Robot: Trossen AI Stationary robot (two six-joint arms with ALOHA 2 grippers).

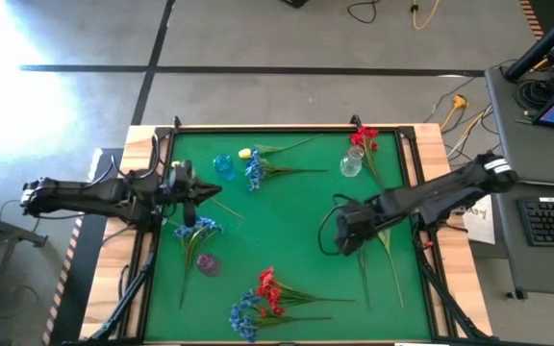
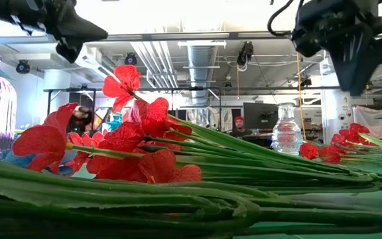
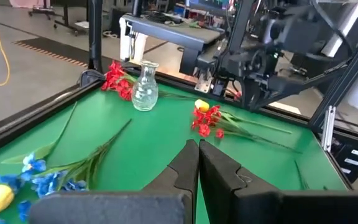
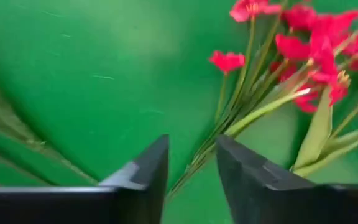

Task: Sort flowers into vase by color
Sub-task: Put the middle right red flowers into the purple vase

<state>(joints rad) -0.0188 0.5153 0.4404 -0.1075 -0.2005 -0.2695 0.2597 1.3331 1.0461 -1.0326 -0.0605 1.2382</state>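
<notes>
My right gripper (image 1: 342, 238) (image 4: 192, 163) is open and hangs above a red bunch (image 4: 303, 43) (image 3: 207, 118) with one yellow blossom (image 3: 201, 104). Its green stems (image 1: 389, 248) lie on the mat toward the table's right. The arm hides the blossoms in the high view. My left gripper (image 1: 212, 190) (image 3: 197, 158) is shut, empty, raised over the mat's left part. A clear vase (image 1: 351, 161) stands at the far right with red flowers (image 1: 364, 136) beside it. Blue flowers (image 1: 255, 171) and a yellow blossom (image 1: 245, 153) lie by a blue vase (image 1: 223, 165). More blue flowers (image 1: 200, 229) lie near a purple vase (image 1: 208, 264).
A red bunch (image 1: 269, 286) (image 2: 125, 146) and a blue bunch (image 1: 246, 312) lie near the table's near edge, filling the low view's foreground. A raised dark frame (image 1: 287, 129) rims the green mat. Bare mat (image 1: 287, 216) lies in the middle between the arms.
</notes>
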